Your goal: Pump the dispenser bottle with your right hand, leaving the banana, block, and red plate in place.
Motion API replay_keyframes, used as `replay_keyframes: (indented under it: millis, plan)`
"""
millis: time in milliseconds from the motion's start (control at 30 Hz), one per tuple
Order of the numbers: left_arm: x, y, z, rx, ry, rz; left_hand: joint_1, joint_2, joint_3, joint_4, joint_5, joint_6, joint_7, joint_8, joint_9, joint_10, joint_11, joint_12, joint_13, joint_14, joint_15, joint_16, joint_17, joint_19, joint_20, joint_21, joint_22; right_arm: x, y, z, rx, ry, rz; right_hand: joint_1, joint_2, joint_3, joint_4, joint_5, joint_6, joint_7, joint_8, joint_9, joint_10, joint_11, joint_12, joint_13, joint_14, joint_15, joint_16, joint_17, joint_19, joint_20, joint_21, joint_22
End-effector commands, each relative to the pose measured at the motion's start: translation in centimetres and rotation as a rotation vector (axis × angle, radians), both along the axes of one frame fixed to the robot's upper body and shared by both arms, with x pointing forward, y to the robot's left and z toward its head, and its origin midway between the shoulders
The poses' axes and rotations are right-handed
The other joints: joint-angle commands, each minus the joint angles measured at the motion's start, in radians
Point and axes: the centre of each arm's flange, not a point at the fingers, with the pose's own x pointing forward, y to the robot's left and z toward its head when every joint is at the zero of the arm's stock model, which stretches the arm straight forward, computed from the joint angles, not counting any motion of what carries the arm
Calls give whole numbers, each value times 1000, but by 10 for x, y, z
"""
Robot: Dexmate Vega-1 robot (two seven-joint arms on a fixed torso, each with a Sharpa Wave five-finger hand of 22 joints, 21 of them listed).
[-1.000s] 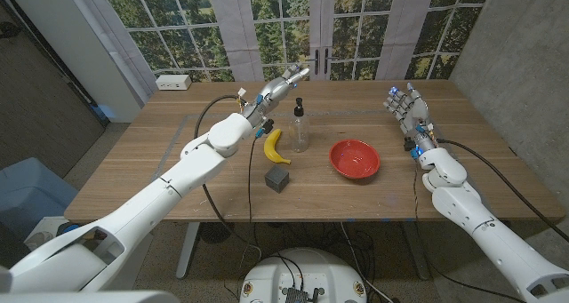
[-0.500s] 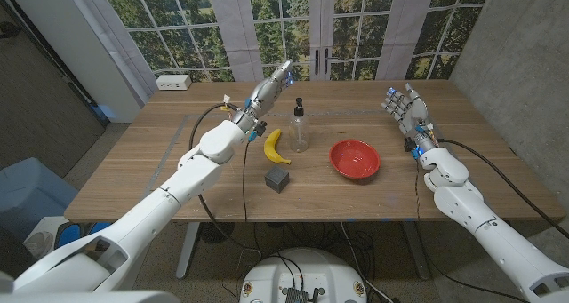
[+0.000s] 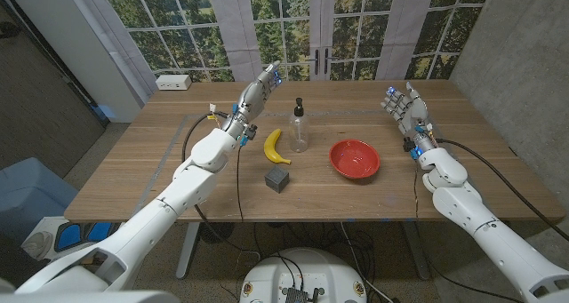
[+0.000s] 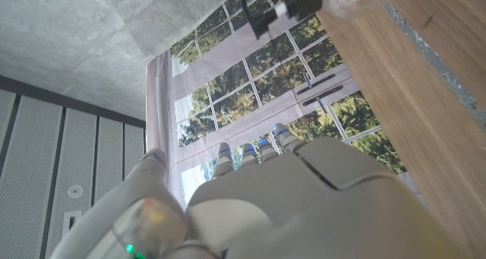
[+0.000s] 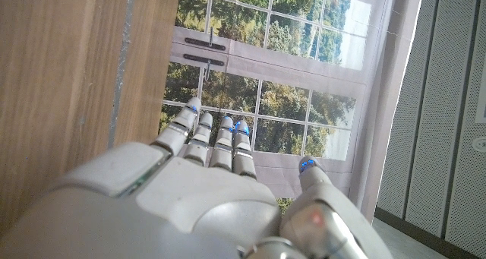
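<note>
Left hand [image 3: 256, 93] open, raised beside dispenser bottle [image 3: 300, 128], not touching; right hand [image 3: 407, 113] open, well apart.

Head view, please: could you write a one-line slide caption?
Both hands, left and right, open above the table; dispenser bottle untouched between banana and red plate.

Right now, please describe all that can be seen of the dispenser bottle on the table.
The dispenser bottle is small, with a clear body that looks like plastic or glass and a black pump head on a narrow neck. It stands upright on the wooden table, between the banana and the red plate, apart from both. Neither hand touches it.
</note>
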Motion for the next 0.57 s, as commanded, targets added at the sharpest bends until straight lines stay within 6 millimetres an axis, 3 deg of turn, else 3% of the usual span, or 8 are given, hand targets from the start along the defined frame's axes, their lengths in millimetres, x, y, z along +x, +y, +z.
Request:
replay_keyframes:
  millis: [33, 233, 300, 433, 500, 567]
  plan:
    - [9, 36, -15, -132, 28, 16, 18, 93, 41, 8, -1, 0, -1, -9, 1, 1, -11, -10, 2, -25, -15, -6, 0, -1, -5, -9, 1, -13, 1, 0, 29, -6, -60, 1, -6, -6, 2, -1, 9, 2, 6, 5, 9, 6, 7, 5, 8, -10, 1, 1, 6, -8, 3, 3]
    - [19, 53, -23, -164, 59, 104, 23, 92, 85, 17, -4, -18, 15, -17, 1, -7, -17, -21, 2, -33, -20, -12, 1, -10, -12, -21, 0, -33, 11, -3, 19, -36, -111, -2, -9, -9, 0, -1, 12, 1, 7, 5, 12, 6, 8, 4, 13, -14, 2, -1, 10, -12, 4, 3]
    - [20, 59, -26, -133, 55, 188, 4, 80, 96, 42, -2, -12, 15, -14, 1, -1, -22, -24, 3, -30, -28, -10, 4, 16, -12, -16, 2, -42, 23, -7, -13, -32, -158, -2, -10, -9, -1, -1, 12, 3, 6, 5, 14, 6, 9, 4, 14, -12, 2, -1, 10, -11, 4, 3]
    - [35, 67, -43, -218, 134, 127, -10, 72, 99, 54, -1, -9, 17, -13, 1, 4, -25, -24, 3, -26, -33, -9, 5, 30, -14, -14, 2, -56, 34, -19, -2, -5, -155, -2, -11, -10, -3, 0, 15, 2, 7, 5, 18, 5, 10, 4, 16, -11, 2, -2, 14, -10, 5, 3]
    - [42, 69, -48, -281, 166, 76, -14, 67, 98, 56, -1, -8, 17, -14, 1, 5, -26, -25, 3, -25, -35, -9, 6, 32, -15, -14, 3, -67, 36, -17, 2, -11, -165, -3, -11, -11, -4, 0, 16, 1, 7, 5, 19, 5, 11, 4, 18, -10, 2, -3, 14, -10, 4, 2]
    - [40, 71, -48, -231, 153, 93, -19, 56, 96, 55, -1, -5, 15, -13, 1, 4, -25, -26, 3, -26, -35, -10, 5, 32, -17, -16, 2, -77, 41, -11, 4, -35, -193, -3, -12, -11, -5, 0, 19, 3, 8, 5, 20, 5, 11, 4, 19, -11, 2, -3, 14, -10, 4, 2]
